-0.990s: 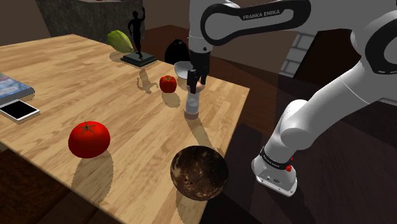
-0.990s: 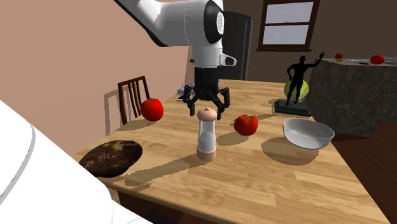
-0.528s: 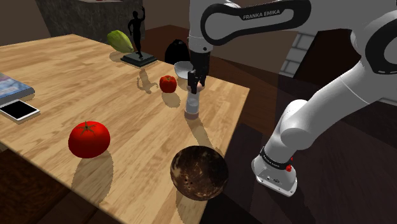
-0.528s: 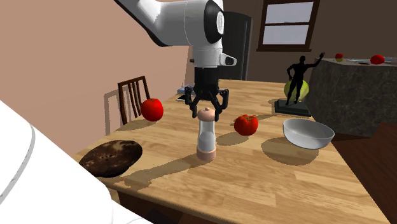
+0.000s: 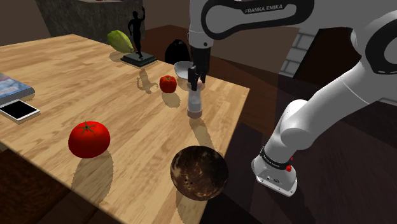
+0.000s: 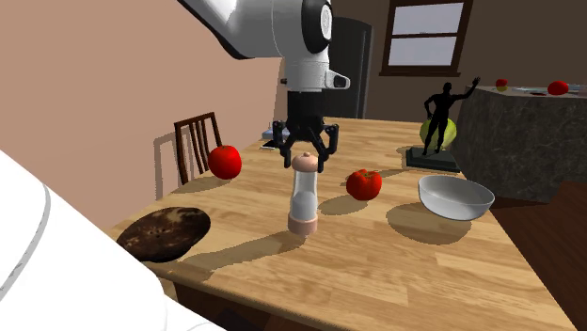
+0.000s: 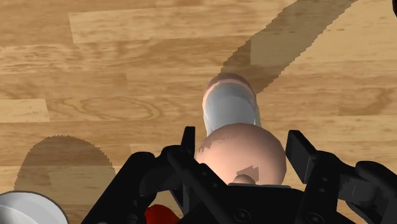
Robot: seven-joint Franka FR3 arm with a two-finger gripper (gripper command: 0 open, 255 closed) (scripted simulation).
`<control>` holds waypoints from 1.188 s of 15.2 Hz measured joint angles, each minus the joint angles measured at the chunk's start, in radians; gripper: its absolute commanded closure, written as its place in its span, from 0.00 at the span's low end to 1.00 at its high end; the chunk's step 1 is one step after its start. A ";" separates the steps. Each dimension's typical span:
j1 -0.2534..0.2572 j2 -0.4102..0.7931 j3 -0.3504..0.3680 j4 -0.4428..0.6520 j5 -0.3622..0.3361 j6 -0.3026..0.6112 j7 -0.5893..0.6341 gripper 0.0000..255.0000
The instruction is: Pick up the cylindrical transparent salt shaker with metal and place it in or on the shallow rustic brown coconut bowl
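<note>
Clear cylindrical salt shaker with pinkish domed cap [image 5: 195, 102] stands upright mid-frame on the wooden desk [image 5: 51, 70], black hand [image 6: 306, 162] clamped round its cap, so lifting toward the brown speckled bowl [image 5: 199, 173] lower down seems next.

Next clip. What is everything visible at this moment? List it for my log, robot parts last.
salt shaker: one, clear with pinkish cap and base, upright mid-table
coconut bowl: one, dark brown, table corner by the stand
large tomato: one, red, shoulder view's near table edge
small tomato: one, red, close to the shaker
grey bowl: one, pale grey, beyond the small tomato
figurine: one, black, table's far end
green object: one, behind the figurine
tablet: one, white, shoulder view's left
chair: one, brown, by the wall
table: one, light wood
arm: one, white
gripper: one, black, clasping the shaker's cap
</note>
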 measured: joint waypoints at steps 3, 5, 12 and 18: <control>-0.001 -0.001 -0.001 0.040 -0.001 -0.040 0.001 1.00; -0.002 -0.001 -0.003 0.064 -0.002 -0.065 -0.001 1.00; -0.003 0.003 -0.006 0.160 -0.004 -0.157 0.000 1.00; -0.005 0.016 -0.009 0.254 -0.007 -0.238 0.000 1.00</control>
